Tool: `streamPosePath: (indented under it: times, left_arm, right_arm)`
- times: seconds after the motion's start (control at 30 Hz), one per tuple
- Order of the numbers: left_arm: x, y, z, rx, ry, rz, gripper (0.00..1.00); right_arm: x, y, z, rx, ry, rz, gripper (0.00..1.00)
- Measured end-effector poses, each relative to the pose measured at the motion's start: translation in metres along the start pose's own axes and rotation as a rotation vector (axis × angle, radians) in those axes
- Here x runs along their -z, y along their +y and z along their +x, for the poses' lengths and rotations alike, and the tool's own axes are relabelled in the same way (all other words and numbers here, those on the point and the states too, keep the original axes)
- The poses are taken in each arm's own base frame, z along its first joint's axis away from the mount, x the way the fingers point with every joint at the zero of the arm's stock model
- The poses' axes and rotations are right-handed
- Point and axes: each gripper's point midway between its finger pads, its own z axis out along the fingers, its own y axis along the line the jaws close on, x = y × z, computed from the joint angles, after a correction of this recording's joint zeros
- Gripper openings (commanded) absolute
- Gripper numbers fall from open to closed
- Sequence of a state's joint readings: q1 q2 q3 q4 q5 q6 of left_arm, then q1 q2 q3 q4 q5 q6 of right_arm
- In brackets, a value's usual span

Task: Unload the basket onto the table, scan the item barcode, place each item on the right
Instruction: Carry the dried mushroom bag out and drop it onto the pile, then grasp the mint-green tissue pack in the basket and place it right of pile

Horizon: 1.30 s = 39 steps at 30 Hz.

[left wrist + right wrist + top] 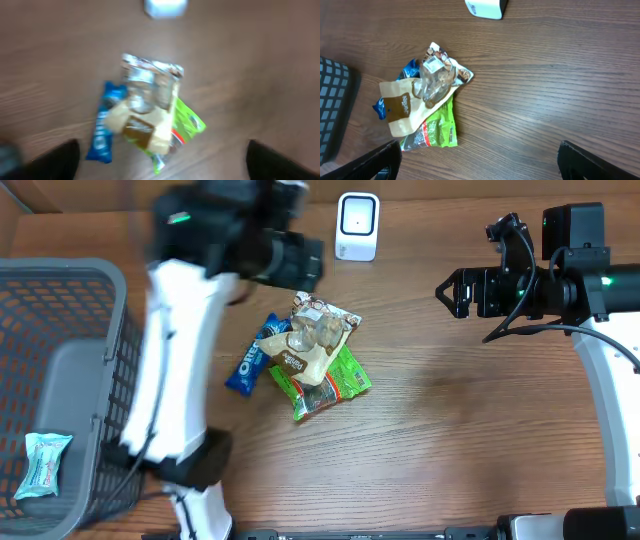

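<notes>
The packet pile (312, 355) lies just ahead of the left gripper (162, 150), jaws spread, empty. The right gripper (447, 293), also spread, is well apart

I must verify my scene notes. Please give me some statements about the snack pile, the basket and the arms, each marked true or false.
1. The blue Oreo packet lies on the basket side of the pile. True.
2. The basket holds nothing. False: a pale blue packet lies inside.
3. The white device stands apart from the pile. True.
4. The right arm holds the green packet in its jaws. False: the jaws are open and empty, and the packet lies on the table.
</notes>
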<state>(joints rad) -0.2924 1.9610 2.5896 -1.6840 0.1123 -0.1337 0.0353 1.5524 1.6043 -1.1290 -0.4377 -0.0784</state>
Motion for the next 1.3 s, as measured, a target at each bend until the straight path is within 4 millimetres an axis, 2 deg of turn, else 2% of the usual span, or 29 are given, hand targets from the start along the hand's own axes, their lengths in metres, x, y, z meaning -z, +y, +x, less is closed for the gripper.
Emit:
streamPosePath:
  times: [0.03, 0.1, 0.2, 0.3, 0.33, 0.37, 0.5, 0.6, 0.63, 0.7, 0.73, 0.77, 0.8, 1.03, 1.17, 1.3]
  left_arm:
    - [0.032, 0.023, -0.003, 0.047, -0.078, -0.034, 1.00]
    - [0.072, 0.055, -0.002, 0.126, -0.177, -0.087, 1.00]
    - [0.133, 0.105, 0.012, 0.270, -0.320, -0.187, 1.00]
    - [0.164, 0.129, 0.032, 0.362, -0.378, -0.251, 1.00]
    - [0.167, 0.133, 0.037, 0.384, -0.380, -0.264, 1.00]
    - [0.169, 0.144, 0.050, 0.433, -0.365, -0.301, 1.00]
    - [0.157, 0.186, 0.098, 0.635, -0.248, -0.450, 1.00]
    - [0.138, 0.225, 0.133, 0.797, -0.136, -0.560, 1.00]
    - [0.129, 0.244, 0.147, 0.864, -0.105, -0.596, 1.00]
    - [0.118, 0.271, 0.161, 0.940, -0.087, -0.633, 1.00]
    - [0.107, 0.288, 0.178, 1.001, -0.058, -0.650, 1.00]
    - [0.101, 0.294, 0.187, 1.032, -0.033, -0.657, 1.00]
    - [0.093, 0.310, 0.199, 1.077, -0.034, -0.672, 1.00]
    - [0.048, 0.356, 0.280, 1.280, 0.049, -0.714, 1.00]
    - [0.029, 0.374, 0.309, 1.331, 0.039, -0.748, 1.00]
    - [0.009, 0.383, 0.338, 1.368, 0.045, -0.780, 1.00]
  right_arm:
    - [0.000, 0.000, 0.000, -0.001, 0.000, 0.000, 1.00]
    - [0.000, 0.000, 0.000, -0.001, 0.000, 0.000, 1.00]
    - [0.000, 0.000, 0.000, -0.001, 0.000, 0.000, 1.00]
    - [0.000, 0.000, 0.000, -0.001, 0.001, 0.000, 1.00]
    - [0.000, 0.000, 0.001, -0.002, 0.003, 0.000, 1.00]
    - [0.000, 0.000, 0.001, -0.003, 0.005, 0.000, 1.00]
    - [0.000, 0.000, 0.002, -0.004, 0.006, 0.000, 1.00]
    - [0.000, 0.000, 0.001, -0.003, 0.004, 0.000, 1.00]
    - [0.000, 0.000, 0.001, -0.002, 0.004, 0.000, 1.00]
    - [0.000, 0.000, 0.001, -0.003, 0.005, 0.000, 1.00]
    - [0.000, 0.000, 0.001, -0.003, 0.005, 0.000, 1.00]
    - [0.000, 0.000, 0.001, -0.003, 0.005, -0.001, 1.00]
    - [0.000, 0.000, 0.002, -0.004, 0.006, 0.000, 1.00]
    - [0.000, 0.000, 0.002, -0.003, 0.006, 0.000, 1.00]
    - [0.000, 0.000, 0.002, -0.004, 0.007, 0.000, 1.00]
    - [0.000, 0.000, 0.002, -0.004, 0.007, 0.000, 1.00]
